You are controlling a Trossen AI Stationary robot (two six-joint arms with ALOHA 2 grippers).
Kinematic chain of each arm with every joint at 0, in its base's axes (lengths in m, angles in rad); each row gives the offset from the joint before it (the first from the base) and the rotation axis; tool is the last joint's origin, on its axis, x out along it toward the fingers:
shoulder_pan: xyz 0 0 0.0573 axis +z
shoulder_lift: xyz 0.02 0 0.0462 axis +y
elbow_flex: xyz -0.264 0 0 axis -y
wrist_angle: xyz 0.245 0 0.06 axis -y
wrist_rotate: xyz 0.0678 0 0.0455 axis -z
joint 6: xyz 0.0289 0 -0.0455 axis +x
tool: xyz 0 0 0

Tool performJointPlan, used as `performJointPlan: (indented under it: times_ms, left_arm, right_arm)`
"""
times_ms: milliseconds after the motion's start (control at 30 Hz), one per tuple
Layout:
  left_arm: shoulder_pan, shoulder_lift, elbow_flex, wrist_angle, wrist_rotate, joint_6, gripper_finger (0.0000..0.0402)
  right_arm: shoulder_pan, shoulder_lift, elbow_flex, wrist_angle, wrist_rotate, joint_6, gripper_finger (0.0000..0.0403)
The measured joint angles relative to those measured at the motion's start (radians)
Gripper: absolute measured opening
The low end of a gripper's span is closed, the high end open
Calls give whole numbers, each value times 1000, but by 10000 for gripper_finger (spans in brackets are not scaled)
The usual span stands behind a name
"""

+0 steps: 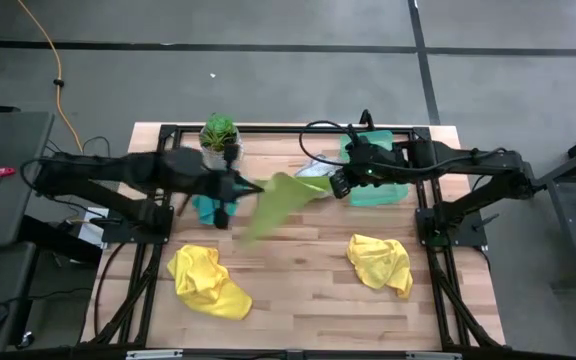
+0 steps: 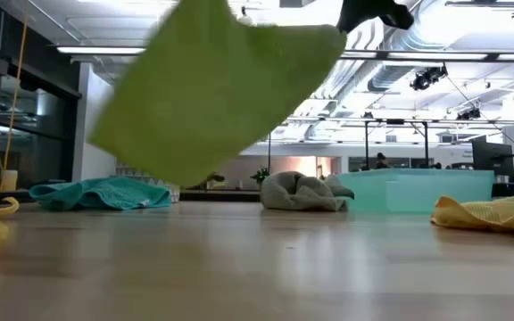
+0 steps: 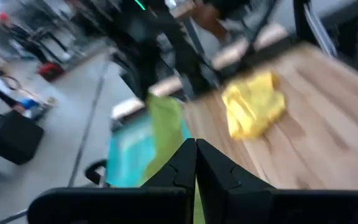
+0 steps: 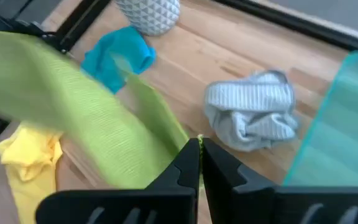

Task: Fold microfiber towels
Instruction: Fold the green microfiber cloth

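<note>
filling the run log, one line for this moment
left gripper: shut on lime towel | right gripper: shut on lime towel | towel: lifted

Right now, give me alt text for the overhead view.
Both grippers, left gripper and right gripper, hold a lime green towel stretched above the wooden table. Two crumpled yellow towels lie nearer the front.

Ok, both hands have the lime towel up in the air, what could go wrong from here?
1. The lime green towel is pinched only at its edges by the left hand and right hand, so a corner may slip out.
2. It hangs slanted, so it could land creased.
3. The teal towel lies close below and might get dragged.
</note>
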Motion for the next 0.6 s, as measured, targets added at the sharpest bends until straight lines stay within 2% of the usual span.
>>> performJointPlan:
  times_ms: [200, 367, 500, 600]
  left_arm:
    - [0, -56, 78, -57, -13, -14, 0]
    - [-5, -52, 93, -241, -42, -50, 0]
    - [-40, -10, 90, -377, -58, -100, 0]
    - [-64, 23, 85, -384, -113, -100, 0]
  right_arm:
    - [0, 1, -43, 0, -49, 27, 0]
    - [13, 1, -58, -7, -81, 26, 0]
    - [29, 1, -60, -36, -57, 26, 0]
    - [18, 1, -60, -25, -36, 10, 0]
